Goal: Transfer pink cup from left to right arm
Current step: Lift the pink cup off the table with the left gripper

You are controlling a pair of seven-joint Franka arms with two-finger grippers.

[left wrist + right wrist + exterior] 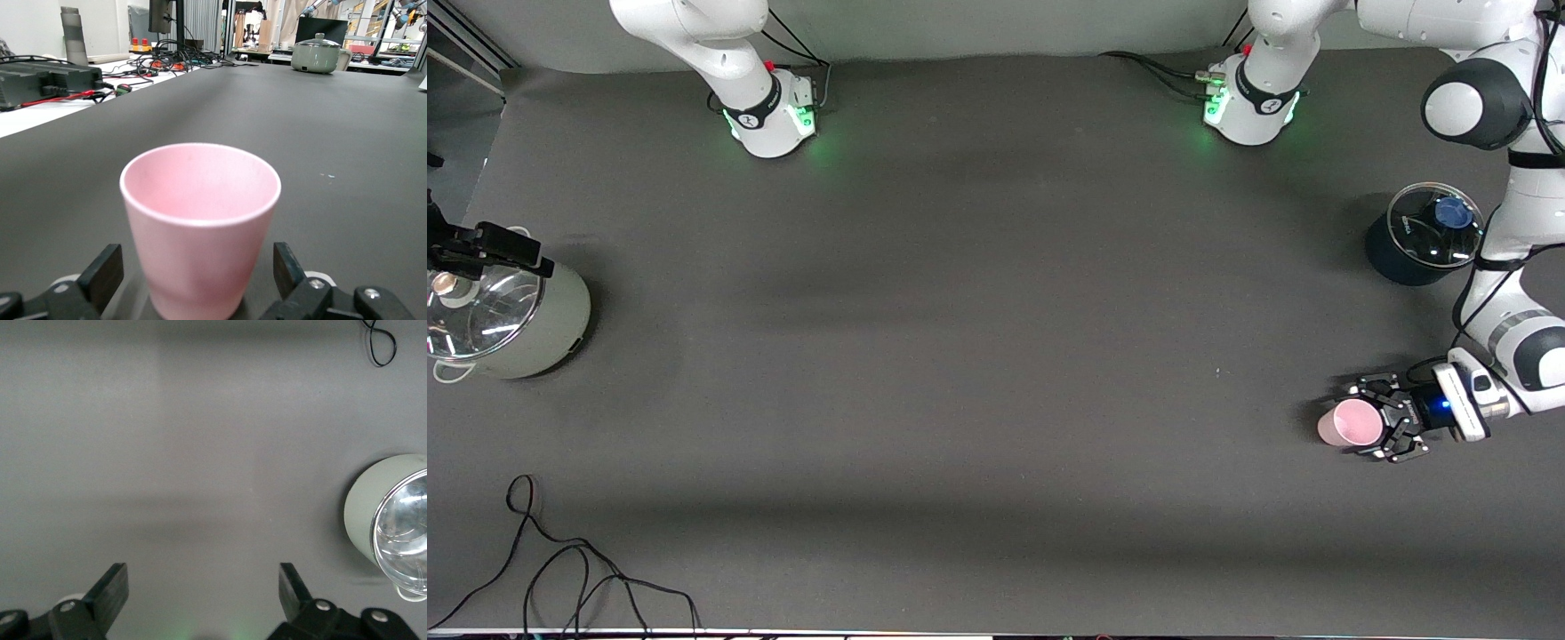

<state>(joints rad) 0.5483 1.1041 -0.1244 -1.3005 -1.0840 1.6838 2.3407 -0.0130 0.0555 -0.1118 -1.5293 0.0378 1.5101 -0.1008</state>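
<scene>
Pink cup (200,227) upright, mouth up — between spread fingers (100,273) of left gripper (1380,425); right gripper (200,593) spread too.

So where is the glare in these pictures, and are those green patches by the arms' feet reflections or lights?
Front view: green lights on both bases spill onto the dark table; the grey-green pot's glass lid glares white, and so does the dark pot's lid. Right wrist view: the same grey-green pot's lid shines brightly. Left wrist view: the pink cup is evenly lit, without glare.
</scene>
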